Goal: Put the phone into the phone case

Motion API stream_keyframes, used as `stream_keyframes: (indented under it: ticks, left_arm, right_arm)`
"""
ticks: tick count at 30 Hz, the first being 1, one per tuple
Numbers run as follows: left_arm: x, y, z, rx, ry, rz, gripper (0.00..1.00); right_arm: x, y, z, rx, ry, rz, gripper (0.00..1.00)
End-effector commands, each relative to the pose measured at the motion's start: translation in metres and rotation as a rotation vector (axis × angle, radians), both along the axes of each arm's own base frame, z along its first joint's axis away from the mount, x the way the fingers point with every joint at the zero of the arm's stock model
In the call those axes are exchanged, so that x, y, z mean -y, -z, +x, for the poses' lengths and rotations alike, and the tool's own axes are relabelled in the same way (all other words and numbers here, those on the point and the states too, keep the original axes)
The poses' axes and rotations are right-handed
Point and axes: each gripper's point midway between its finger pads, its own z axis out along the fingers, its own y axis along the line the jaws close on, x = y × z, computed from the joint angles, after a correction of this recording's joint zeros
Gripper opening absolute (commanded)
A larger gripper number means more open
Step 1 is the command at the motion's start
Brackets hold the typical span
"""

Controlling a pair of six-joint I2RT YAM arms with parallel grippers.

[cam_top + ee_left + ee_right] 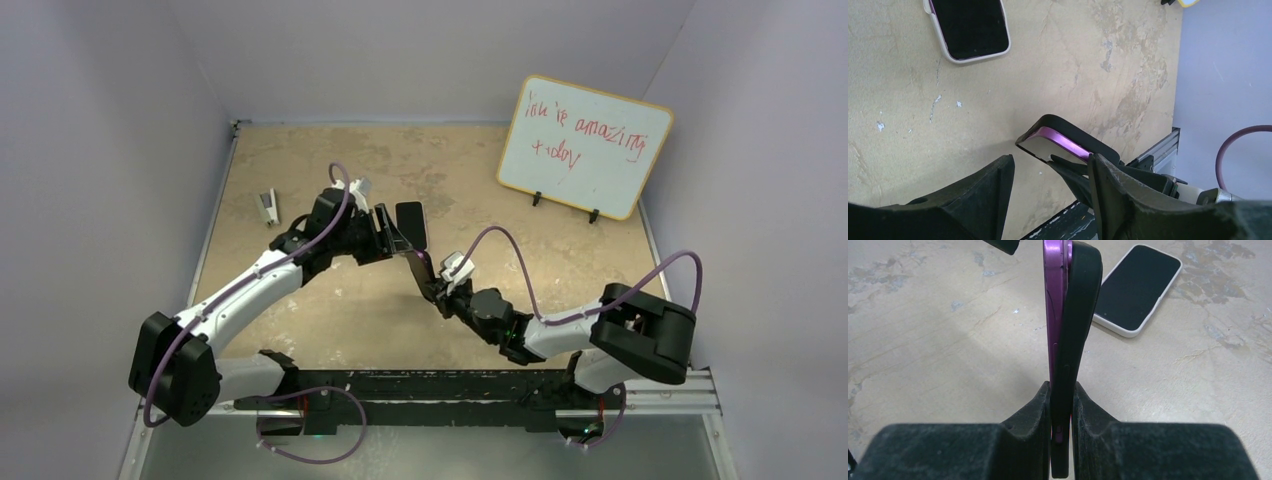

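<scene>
My right gripper [1062,387] is shut on a purple phone [1054,305] that sits partly in a black case [1080,300]. It holds the pair on edge above the table. The phone's far end stands slightly out of the case. In the left wrist view the purple phone [1064,140] and black case [1075,131] hang just beyond my left gripper [1050,159], which is open and empty. From the top view, the left gripper [385,232] is close to the upper left of the right gripper [432,283].
A second phone in a white case [1138,287] lies screen up on the tan table; it also shows in the left wrist view [970,27]. A whiteboard [585,145] stands at the back right. A small grey object [268,207] lies at the left. Walls enclose the table.
</scene>
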Motion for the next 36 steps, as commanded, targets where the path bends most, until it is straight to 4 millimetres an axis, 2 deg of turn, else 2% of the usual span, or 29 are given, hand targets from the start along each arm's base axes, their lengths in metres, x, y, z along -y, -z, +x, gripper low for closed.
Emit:
stream_keyframes:
  ticks: [1, 7, 21, 36]
  left_arm:
    - [0.006, -0.002, 0.006, 0.019, -0.002, -0.045, 0.57]
    - [0.006, 0.0, 0.006, 0.014, -0.008, -0.051, 0.57]
    - [0.007, 0.023, -0.006, -0.042, 0.003, -0.077, 0.52]
    - [0.01, 0.05, -0.03, -0.128, 0.04, -0.051, 0.49]
  right_arm:
    - [-0.007, -0.03, 0.005, 0.056, 0.03, 0.121, 0.16]
    - [-0.006, -0.02, 0.003, 0.037, 0.038, 0.123, 0.16]
    - [-0.007, -0.008, -0.003, 0.018, 0.037, 0.104, 0.19]
    - [-0.01, 0.007, -0.01, -0.008, 0.022, 0.069, 0.22]
